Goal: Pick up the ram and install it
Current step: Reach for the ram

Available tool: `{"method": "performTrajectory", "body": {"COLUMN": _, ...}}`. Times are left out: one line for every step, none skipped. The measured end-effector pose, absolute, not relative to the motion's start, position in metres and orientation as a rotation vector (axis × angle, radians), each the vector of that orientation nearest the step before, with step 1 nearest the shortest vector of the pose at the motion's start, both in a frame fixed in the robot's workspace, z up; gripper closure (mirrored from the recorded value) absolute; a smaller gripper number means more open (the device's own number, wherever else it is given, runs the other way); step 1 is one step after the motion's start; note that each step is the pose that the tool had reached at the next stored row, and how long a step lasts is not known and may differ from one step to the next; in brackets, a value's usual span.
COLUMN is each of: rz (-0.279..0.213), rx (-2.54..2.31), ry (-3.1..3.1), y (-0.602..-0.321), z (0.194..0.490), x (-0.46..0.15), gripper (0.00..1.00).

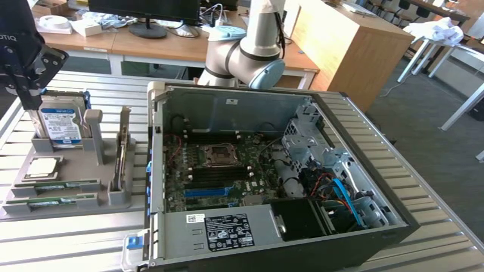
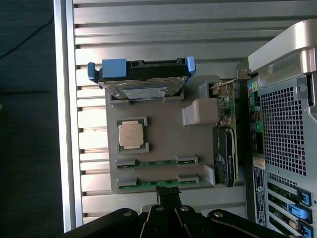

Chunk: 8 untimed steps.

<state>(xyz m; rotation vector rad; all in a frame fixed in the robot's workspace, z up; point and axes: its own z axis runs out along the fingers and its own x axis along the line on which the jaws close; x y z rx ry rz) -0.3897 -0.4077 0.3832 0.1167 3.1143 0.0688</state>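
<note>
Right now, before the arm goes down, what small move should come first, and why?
Probably open the jaws: the gripper is shut and hangs above the ram, which lies untouched in its slot of the gray tray.

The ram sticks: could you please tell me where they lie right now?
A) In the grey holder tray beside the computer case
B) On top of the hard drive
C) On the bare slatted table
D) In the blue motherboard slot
A: both ram sticks stand on edge in slots of the grey holder tray, on the exterior view's left of the open computer case.
</note>
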Motion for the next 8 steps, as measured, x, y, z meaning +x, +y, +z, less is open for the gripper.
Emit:
{"method": "performTrajectory", "body": {"rz": 0.069, "rx": 0.117, "ry": 3.114, "y": -0.4077, "z": 0.3832, "x": -0.3897, "gripper": 0.90}}
{"method": "performTrajectory", "body": {"rz": 0.069, "rx": 0.116, "ry": 3.114, "y": -0.4082, "z": 0.3832, "x": -0.3896, "gripper": 0.90}}
{"method": "performTrajectory", "body": {"rz": 0.069, "rx": 0.116, "ry": 3.114, "y": -0.4091, "z": 0.3832, "x": -0.3896, "gripper": 0.90}}
{"method": "performTrajectory", "body": {"rz": 0.069, "rx": 0.117, "ry": 3.114, "y": -0.4102, "z": 0.3832, "x": -0.3897, "gripper": 0.90}}
{"method": "performTrajectory", "body": {"rz": 0.070, "rx": 0.117, "ry": 3.114, "y": -0.4115, "z": 0.3832, "x": -0.3897, "gripper": 0.90}}
{"method": "performTrajectory", "body": {"rz": 0.070, "rx": 0.117, "ry": 3.114, "y": -0.4126, "z": 0.3832, "x": -0.3897, "gripper": 0.90}}
{"method": "performTrajectory", "body": {"rz": 0.070, "rx": 0.117, "ry": 3.114, "y": -0.4137, "z": 0.3832, "x": -0.3897, "gripper": 0.90}}
{"method": "performTrajectory", "body": {"rz": 0.070, "rx": 0.117, "ry": 3.114, "y": -0.4148, "z": 0.3832, "x": -0.3897, "gripper": 0.90}}
